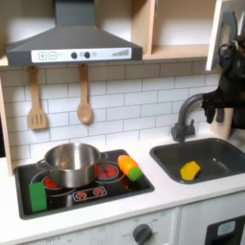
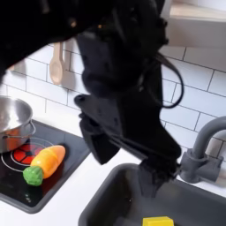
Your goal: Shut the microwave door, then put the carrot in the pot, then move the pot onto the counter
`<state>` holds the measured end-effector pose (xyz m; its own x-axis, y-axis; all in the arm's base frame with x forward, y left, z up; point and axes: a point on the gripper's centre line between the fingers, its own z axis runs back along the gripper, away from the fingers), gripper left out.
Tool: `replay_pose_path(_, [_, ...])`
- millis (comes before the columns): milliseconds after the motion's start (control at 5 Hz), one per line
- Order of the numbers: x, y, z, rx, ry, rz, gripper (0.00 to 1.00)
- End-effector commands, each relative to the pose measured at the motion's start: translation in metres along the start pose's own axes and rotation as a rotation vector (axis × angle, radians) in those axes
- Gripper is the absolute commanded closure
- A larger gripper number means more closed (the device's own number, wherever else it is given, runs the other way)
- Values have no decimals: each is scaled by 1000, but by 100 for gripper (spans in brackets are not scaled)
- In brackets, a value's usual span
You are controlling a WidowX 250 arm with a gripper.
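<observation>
A: Panel one, first exterior view, read from its left. What lies on the hob?

B: A green block (image 1: 37,196) stands at the near left corner of the black hob panel (image 1: 91,194). The pot (image 1: 70,164), round and shiny, sits on the far left burner. The carrot (image 1: 129,168) lies at the first exterior view's right edge of the hob, orange end away, green end nearer, close to the pot but apart from it. Two wooden utensils (image 1: 36,100) hang on the tiled wall behind.

A: And further right?

B: The counter (image 1: 158,193), white, runs between the hob and the dark sink basin (image 1: 211,148). A yellow wedge (image 1: 190,170) rests in the basin, near its front. A grey tap (image 1: 184,117) rises at the far side. The arm (image 1: 227,81) hangs dark at the first exterior view's right edge, above the sink.

A: Panel two, second exterior view?

B: The pot (image 2: 12,124) at the left edge, the carrot (image 2: 46,162) beside it on the hob's corner, green end nearest. The arm's black bulk (image 2: 119,88) stands over the sink, the tap (image 2: 199,154) to its right.

A: State of the gripper?

B: The gripper (image 2: 150,181) points down into the basin; its fingers are parted wide, and nothing is seen held.
</observation>
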<state>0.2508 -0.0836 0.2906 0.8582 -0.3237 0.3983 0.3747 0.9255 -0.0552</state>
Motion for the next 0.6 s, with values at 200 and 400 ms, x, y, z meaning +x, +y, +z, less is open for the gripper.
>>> replay_pose_path(200, [21,33,0,51,-11,110,0])
replay_pose_path(400, [26,45,2,68,-20,150,0])
